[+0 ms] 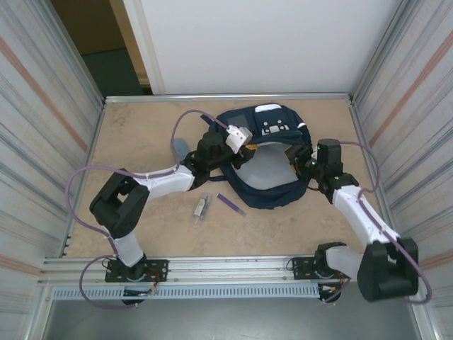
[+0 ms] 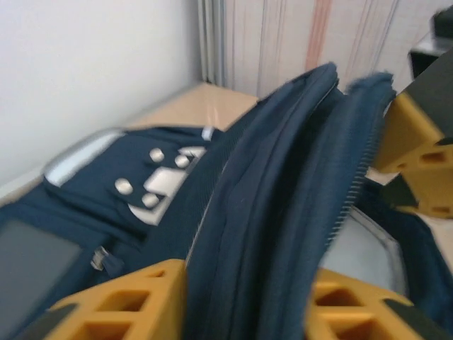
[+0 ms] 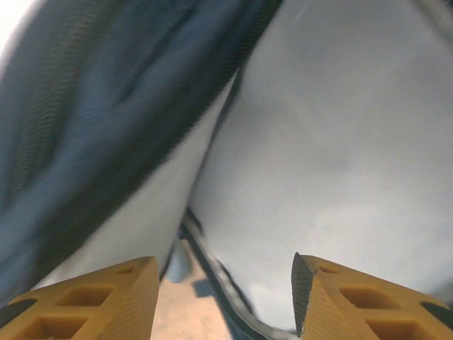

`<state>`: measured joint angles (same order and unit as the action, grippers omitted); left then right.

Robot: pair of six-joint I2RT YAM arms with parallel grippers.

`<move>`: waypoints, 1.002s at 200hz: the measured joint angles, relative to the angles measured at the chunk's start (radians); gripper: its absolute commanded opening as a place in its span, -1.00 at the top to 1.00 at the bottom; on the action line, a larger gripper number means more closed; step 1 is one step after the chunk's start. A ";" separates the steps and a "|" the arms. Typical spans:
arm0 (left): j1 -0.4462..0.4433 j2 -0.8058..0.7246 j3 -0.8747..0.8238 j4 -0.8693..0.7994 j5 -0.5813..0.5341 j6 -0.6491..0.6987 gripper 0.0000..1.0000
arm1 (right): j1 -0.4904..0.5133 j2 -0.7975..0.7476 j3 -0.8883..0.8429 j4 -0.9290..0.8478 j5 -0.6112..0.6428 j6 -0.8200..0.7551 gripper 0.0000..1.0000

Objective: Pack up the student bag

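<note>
The large navy fabric backpack is lying on the counter, mouth gaping. Left hand is straddling the raised rim, grip unclear, probably propping it open; right hand is hovering parted and empty beside the lining.

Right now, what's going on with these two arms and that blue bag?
Both arms are at the student bag, lying open at the far middle of the table. The left gripper has the raised rim between its fingers; whether it grips is unclear. The right gripper is open over the grey lining. A purple pen and a small pale item lie nearer the arms, not yet packed.
</note>
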<state>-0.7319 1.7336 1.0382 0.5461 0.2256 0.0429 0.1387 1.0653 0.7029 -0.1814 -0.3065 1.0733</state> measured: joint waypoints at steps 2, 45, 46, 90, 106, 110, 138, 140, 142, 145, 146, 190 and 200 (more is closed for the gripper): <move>0.000 -0.003 -0.002 -0.005 0.001 -0.007 0.09 | 0.000 -0.007 0.003 -0.014 0.002 -0.009 -0.05; 0.013 -0.172 -0.014 -0.199 0.057 -0.138 -0.27 | 0.019 -0.121 0.115 -0.301 0.062 -0.222 -0.05; 0.013 -0.180 -0.014 -0.206 0.060 -0.140 -0.27 | 0.020 -0.121 0.117 -0.305 0.064 -0.225 -0.05; 0.043 -0.367 0.027 -0.525 0.048 -0.242 -0.48 | 0.063 -0.092 0.233 -0.440 0.079 -0.368 -0.06; 0.097 -0.373 0.085 -0.657 0.021 -0.285 -0.57 | 0.081 -0.054 0.256 -0.452 0.079 -0.401 -0.06; 0.116 -0.371 0.099 -0.687 0.012 -0.300 -0.59 | 0.088 -0.043 0.259 -0.454 0.080 -0.408 -0.06; 0.264 -0.328 0.138 -0.816 -0.093 -0.402 -0.85 | 0.147 0.021 0.280 -0.471 0.089 -0.452 -0.11; 0.275 -0.319 0.140 -0.824 -0.105 -0.407 -0.89 | 0.151 0.024 0.282 -0.472 0.091 -0.455 -0.11; 0.285 -0.309 0.143 -0.833 -0.118 -0.413 -0.95 | 0.157 0.027 0.282 -0.473 0.094 -0.457 -0.12; 0.296 -0.298 0.148 -0.844 -0.133 -0.425 -0.97 | 0.163 0.029 0.283 -0.473 0.096 -0.461 -0.13; 0.299 -0.293 0.149 -0.846 -0.137 -0.425 -0.97 | 0.164 0.030 0.283 -0.473 0.097 -0.462 -0.13; 0.364 0.019 0.316 -1.015 -0.297 -0.515 -0.97 | 0.239 0.040 0.283 -0.479 0.121 -0.514 -0.38; 0.366 0.077 0.352 -1.054 -0.314 -0.534 -0.98 | 0.249 0.043 0.283 -0.479 0.125 -0.520 -0.39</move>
<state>-0.3660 1.8111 1.3907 -0.5076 -0.0887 -0.4911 0.3874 1.1088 0.9859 -0.6605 -0.1814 0.5533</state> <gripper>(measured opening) 0.986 0.689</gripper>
